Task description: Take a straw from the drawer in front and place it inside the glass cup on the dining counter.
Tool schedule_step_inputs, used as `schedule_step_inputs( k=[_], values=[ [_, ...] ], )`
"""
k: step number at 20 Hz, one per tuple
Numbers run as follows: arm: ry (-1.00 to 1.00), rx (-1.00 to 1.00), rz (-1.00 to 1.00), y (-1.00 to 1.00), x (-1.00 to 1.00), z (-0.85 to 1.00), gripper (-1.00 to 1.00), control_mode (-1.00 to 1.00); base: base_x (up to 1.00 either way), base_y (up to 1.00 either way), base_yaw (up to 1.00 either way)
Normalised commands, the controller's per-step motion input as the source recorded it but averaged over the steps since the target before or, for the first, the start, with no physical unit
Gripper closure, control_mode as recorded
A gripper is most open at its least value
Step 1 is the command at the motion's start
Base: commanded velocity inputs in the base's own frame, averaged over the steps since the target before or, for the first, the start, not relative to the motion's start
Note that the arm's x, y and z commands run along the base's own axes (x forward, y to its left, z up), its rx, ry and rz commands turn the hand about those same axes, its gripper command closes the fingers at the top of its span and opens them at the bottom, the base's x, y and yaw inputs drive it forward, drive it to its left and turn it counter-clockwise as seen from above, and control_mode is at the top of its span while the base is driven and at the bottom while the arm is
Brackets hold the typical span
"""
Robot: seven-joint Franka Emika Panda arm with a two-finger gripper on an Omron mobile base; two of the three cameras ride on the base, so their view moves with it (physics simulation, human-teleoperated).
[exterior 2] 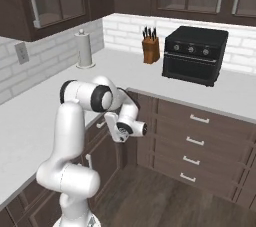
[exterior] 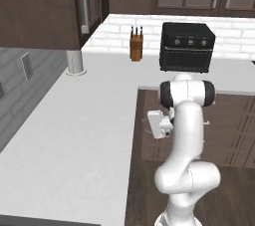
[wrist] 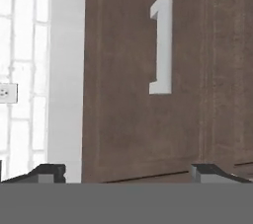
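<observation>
A dark brown wood drawer (wrist: pixel 133 80) fills the hand view close up, shut, its white bar handle (wrist: pixel 161 45) standing on end because the view is rolled. My gripper (wrist: pixel 128 173) is open, its two dark fingertips (wrist: pixel 47 171) far apart with nothing between them. In the right base view the gripper (exterior 2: pixel 111 123) points at the top drawer front (exterior 2: pixel 97 121) under the left run of counter. From the left base view the gripper (exterior: pixel 151 120) sits just below the counter edge. The straw, glass cup and dining counter are out of view.
A light grey L-shaped counter (exterior: pixel 74 135) carries a black toaster oven (exterior 2: pixel 195 55), a knife block (exterior 2: pixel 150 48) and a paper towel roll (exterior 2: pixel 84 48). A stack of drawers (exterior 2: pixel 192 141) runs under the back counter. Wood floor (exterior 2: pixel 160 196) lies open beside the arm.
</observation>
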Motion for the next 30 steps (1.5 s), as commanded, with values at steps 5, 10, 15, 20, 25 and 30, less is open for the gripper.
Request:
schedule_step_inputs(
  k=[5,10,15,20,25,30],
  values=[
    [-0.03,0.0,0.0,0.19,0.47,-0.26,-1.0,-1.0,0.0,0.0,0.0],
    [-0.1,0.0,0.0,0.18,0.25,-0.3,-1.0,-1.0,0.0,0.0,0.0],
    [-0.13,0.0,0.0,0.21,0.21,-0.23,-1.0,-1.0,0.0,0.0,0.0],
    [-0.1,0.02,0.0,0.2,0.27,-0.15,-1.0,-1.0,0.0,0.0,0.0],
    [-0.05,0.01,0.0,0.17,0.36,-0.18,-1.0,-1.0,0.0,0.0,0.0],
    [0.0,0.02,0.0,0.11,0.46,-0.25,-1.0,-1.0,0.0,0.0,0.0]
  ],
)
